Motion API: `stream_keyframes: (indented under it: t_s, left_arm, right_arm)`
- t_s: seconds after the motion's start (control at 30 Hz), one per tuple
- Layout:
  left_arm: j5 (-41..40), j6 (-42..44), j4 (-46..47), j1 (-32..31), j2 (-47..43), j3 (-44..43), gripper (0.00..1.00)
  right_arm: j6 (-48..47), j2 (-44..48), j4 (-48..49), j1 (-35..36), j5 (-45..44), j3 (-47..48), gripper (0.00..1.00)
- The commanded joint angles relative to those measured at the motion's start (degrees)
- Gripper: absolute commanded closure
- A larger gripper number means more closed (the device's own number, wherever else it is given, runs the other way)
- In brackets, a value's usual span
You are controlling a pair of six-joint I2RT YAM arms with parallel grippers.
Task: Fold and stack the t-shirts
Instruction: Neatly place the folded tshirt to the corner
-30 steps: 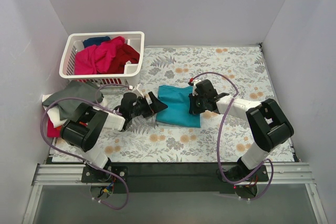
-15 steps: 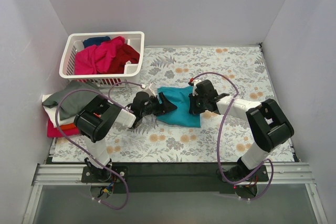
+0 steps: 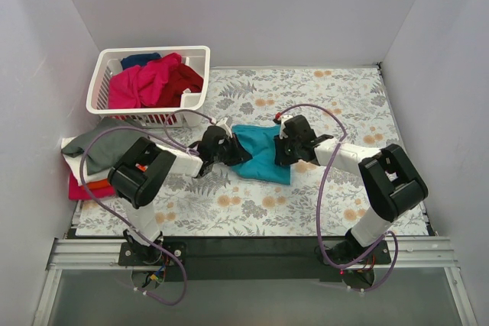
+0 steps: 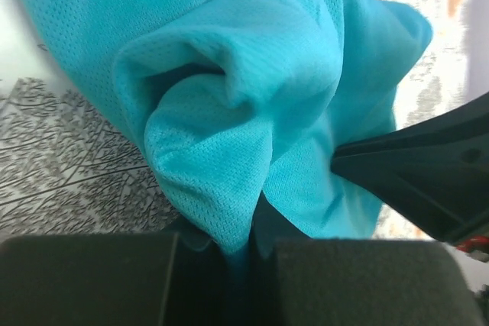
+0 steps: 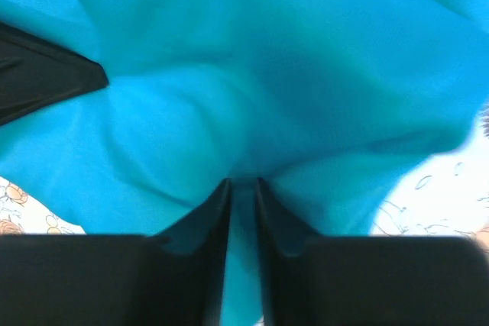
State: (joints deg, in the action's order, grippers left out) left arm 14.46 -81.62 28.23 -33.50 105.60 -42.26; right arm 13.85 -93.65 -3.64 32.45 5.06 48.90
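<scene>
A teal t-shirt (image 3: 263,156) lies partly folded on the flowered table cover, between my two grippers. My left gripper (image 3: 228,150) is at its left edge. In the left wrist view the left gripper (image 4: 244,248) is shut on a bunched fold of the teal t-shirt (image 4: 229,112). My right gripper (image 3: 282,150) is at the shirt's right edge. In the right wrist view the right gripper (image 5: 243,187) has its jaws almost together, pinching a thin strip of the teal t-shirt (image 5: 267,74), and creases run to its tips. More t-shirts fill the basket: magenta (image 3: 145,82), dark red (image 3: 185,82) and navy (image 3: 140,59).
The white lattice basket (image 3: 102,85) stands at the back left. A stack of folded shirts with a grey one (image 3: 107,144) on top sits against the left wall. White walls close in the left, back and right sides.
My left gripper has moved right to the teal shirt's left edge and shut on it, bunching the cloth. My right gripper has stayed at the right edge.
</scene>
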Motion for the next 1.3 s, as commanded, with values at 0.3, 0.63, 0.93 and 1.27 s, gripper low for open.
stream_keyframes:
  t_s: [0.3, 0.63, 0.93, 1.27]
  left_arm:
    - [-22.4, 17.0, -42.5, 1.2, -21.2, -7.0, 1.00]
    - [-30.9, 19.4, -58.3, 6.5, -32.5, -16.7, 1.00]
    - [-27.3, 28.1, -67.0, 24.0, -33.9, -30.5, 1.00]
    - [-23.5, 32.9, -71.3, 39.9, -34.9, -41.1, 1.00]
  right_arm:
    - [-3.4, 9.7, -10.7, -4.7, -5.5, 18.6, 0.35]
    - [-4.6, 12.1, -8.8, -9.6, 2.4, 25.1, 0.28]
    - [-4.5, 13.9, -4.2, -12.1, 9.6, 19.7, 0.28]
    - [-3.4, 15.4, -1.2, -14.9, 15.8, 17.6, 0.28]
